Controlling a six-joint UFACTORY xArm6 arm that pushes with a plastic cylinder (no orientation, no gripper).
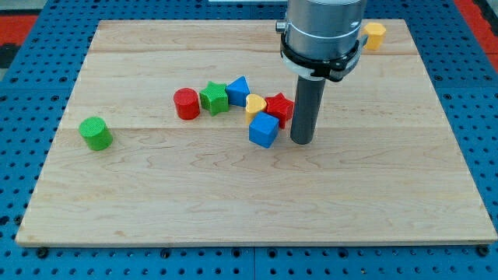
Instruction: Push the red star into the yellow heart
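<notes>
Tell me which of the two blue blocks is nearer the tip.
The blue cube, just left of my tip. The other blue block sits farther up-left, beside the green star.

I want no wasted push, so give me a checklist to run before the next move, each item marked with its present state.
1. My tip on the board beside the red star, on its right: ok.
2. Red star against the yellow heart: ok, they appear to touch.
3. Blue cube apart from the pair: not ok, it crowds the heart's lower side.
4. Blue block clear of the heart: not ok.
5. Tip touching the star: cannot tell.
</notes>
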